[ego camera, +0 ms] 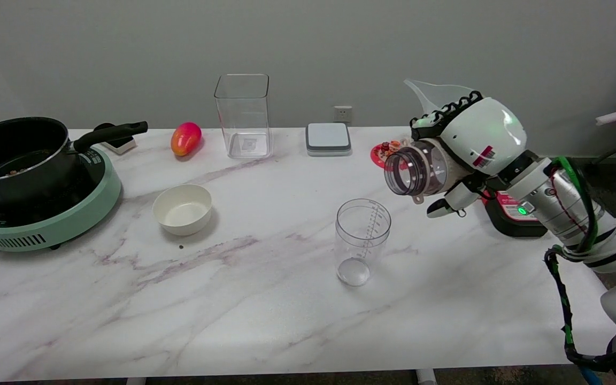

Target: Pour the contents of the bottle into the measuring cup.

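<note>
White and black, the robot's right hand [466,141] is reaching in from the lower right on its white arm [570,214], held in the air above the white marble-veined table [233,310]. Its fingers are wrapping around one clear plastic wide-mouthed bottle [415,170], gripping it on its side with the open mouth facing left. The mouth is sitting above and just to the right of one clear plastic measuring cup [362,240], which is standing upright on the table; nothing can be made out inside it. Contents of the bottle cannot be told. One white round bowl [182,209] is standing well to the left. One tall clear square container [243,115] is standing near the back edge. One black pot [16,158] is resting on a green cooker [72,214].
</note>
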Tool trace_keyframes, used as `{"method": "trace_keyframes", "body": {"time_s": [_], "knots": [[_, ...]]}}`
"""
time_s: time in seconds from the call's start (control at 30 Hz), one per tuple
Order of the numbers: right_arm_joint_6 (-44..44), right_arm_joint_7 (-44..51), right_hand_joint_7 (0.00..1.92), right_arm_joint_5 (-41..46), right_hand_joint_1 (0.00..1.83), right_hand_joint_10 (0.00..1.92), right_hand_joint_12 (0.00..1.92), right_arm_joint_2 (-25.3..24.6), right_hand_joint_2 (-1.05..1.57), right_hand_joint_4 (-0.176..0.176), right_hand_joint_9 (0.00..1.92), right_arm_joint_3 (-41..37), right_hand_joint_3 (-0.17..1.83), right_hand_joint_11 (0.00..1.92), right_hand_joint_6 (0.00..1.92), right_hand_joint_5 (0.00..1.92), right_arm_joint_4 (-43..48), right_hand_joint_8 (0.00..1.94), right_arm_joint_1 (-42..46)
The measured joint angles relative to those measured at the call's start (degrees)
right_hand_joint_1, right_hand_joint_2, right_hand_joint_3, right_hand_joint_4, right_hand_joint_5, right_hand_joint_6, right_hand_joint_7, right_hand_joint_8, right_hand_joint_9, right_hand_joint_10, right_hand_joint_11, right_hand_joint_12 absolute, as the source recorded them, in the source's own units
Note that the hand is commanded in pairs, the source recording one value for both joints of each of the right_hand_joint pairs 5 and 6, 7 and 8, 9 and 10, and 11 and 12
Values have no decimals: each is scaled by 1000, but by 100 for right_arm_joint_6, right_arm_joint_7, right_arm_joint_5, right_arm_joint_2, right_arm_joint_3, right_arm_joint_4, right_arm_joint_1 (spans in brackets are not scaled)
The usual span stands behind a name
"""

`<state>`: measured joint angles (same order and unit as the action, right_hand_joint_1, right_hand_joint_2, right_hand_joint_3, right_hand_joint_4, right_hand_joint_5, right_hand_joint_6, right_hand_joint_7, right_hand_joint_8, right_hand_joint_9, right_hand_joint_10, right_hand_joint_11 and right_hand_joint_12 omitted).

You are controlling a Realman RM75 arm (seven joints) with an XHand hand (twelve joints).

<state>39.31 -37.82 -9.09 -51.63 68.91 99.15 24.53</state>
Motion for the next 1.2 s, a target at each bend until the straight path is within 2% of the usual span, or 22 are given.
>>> {"method": "trace_keyframes", "body": {"time_s": [1.2], "knots": [[-165,-374,1883,-1731,1337,1586,1366,137,1423,0,1586,35,262,1366,1920,1920,458,1883,-247]]}}
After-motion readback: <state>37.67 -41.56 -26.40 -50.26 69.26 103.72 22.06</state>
